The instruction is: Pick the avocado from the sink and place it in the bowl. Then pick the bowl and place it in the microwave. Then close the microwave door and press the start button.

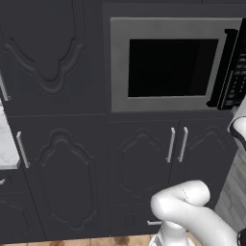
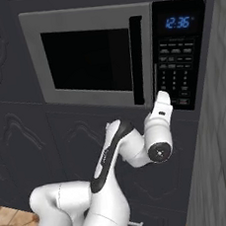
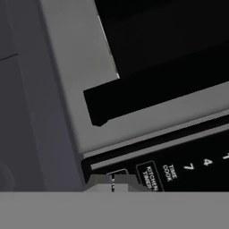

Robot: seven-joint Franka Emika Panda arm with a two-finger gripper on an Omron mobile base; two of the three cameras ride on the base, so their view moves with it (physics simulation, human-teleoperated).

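Note:
The microwave (image 1: 168, 103) (image 2: 98, 99) is set into dark cabinetry, and its microwave door (image 2: 89, 58) (image 3: 71, 67) is shut, with the black bar handle (image 2: 139, 60) (image 3: 147, 96) along its right side. My gripper (image 3: 112, 181) is shut, fingertips together with nothing between them. They point at the lower left of the dark button panel (image 2: 179, 67) (image 3: 179, 165), beside the door's bottom corner; whether they touch it I cannot tell. In the right base view the white hand (image 2: 161, 104) reaches up to that corner. The clock is lit. The avocado, bowl and sink are out of view.
Dark cabinet doors with steel handles (image 1: 170, 144) stand below the microwave. A grey wall (image 2: 220, 162) rises close on the right. A white counter edge (image 1: 6, 144) shows at the far left, and wooden floor (image 2: 12, 216) lies below.

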